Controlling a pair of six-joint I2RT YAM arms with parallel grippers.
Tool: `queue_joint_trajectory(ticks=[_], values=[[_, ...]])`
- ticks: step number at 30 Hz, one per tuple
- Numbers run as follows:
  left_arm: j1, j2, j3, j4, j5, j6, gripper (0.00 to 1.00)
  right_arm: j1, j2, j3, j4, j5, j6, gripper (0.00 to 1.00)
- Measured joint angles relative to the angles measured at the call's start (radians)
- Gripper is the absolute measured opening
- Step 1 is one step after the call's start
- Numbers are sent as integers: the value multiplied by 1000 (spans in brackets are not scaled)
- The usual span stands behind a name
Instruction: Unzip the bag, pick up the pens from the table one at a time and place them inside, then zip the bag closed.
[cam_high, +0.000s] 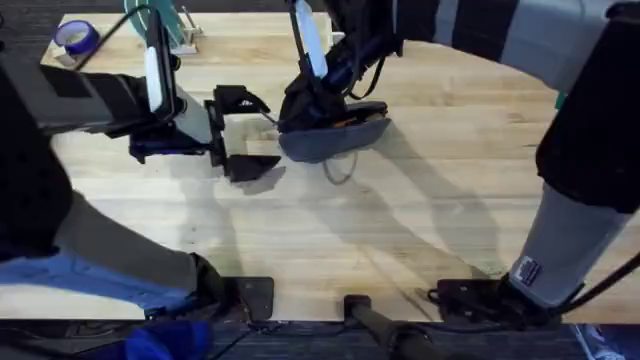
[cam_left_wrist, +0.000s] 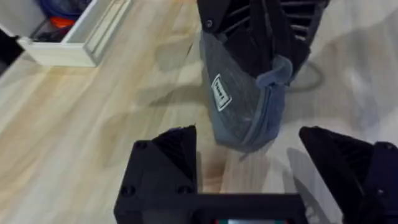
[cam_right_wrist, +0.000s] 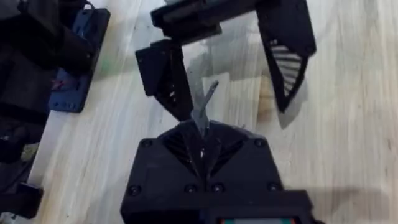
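Left wrist: blue-grey bag (cam_left_wrist: 239, 102) with white label; left claw (cam_left_wrist: 249, 168) wide open, empty; right claw (cam_right_wrist: 202, 140) pinching zipper pull.

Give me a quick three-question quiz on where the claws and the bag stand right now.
1. True or false: the left claw is shut on the bag.
2. Which one pinches the grey tab? A) left claw B) right claw
3. Fill in: the roll at the table's far left corner is blue ____.
Key: 1 false, it is open beside the bag; 2 B; 3 tape.
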Motion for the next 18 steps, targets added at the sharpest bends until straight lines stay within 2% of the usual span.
queue_joint_trajectory(ticks=[9, 18], values=[[-82, 109, 0, 22, 89, -48, 995, 0, 0, 0, -9, -7, 0, 33], [-88, 110, 0, 24, 146, -51, 995, 0, 0, 0, -9, -7, 3, 34]])
